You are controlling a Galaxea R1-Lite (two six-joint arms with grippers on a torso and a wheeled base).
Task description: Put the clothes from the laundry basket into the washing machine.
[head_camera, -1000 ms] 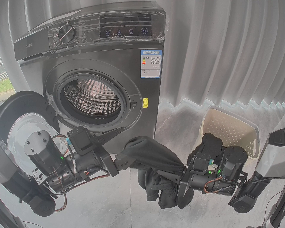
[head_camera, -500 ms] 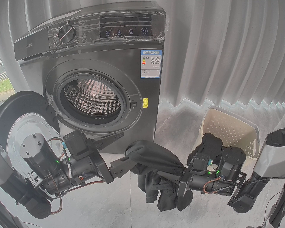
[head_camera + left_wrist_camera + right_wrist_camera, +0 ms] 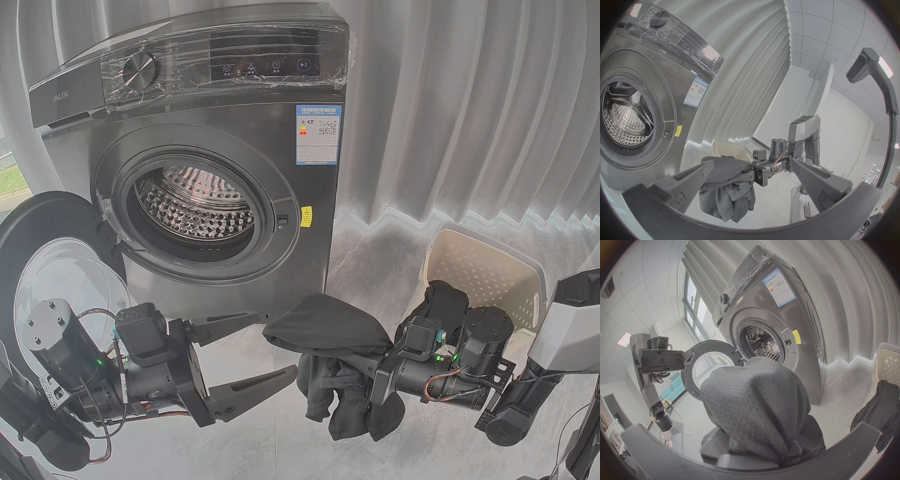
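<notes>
A dark grey garment (image 3: 328, 325) hangs above the floor in front of the washing machine (image 3: 250, 156). My right gripper (image 3: 353, 365) is shut on it, and the cloth drapes over the fingers and hides them (image 3: 756, 405). My left gripper (image 3: 275, 347) stands open just left of the garment, apart from it, with nothing between its fingers (image 3: 707, 167). The drum (image 3: 194, 206) is bare metal and its round door (image 3: 56, 250) is swung open to the left. Another dark cloth (image 3: 445, 303) lies over the front edge of the cream laundry basket (image 3: 487, 275).
White curtains (image 3: 469, 112) hang behind the machine and basket. The basket sits on the pale floor to the machine's right. The open door stands close beside my left arm. Bare floor (image 3: 262, 431) lies under the hanging garment.
My left gripper has stayed open and drawn back to the left, away from the garment. The garment hangs from the right gripper alone and has sagged a little.
</notes>
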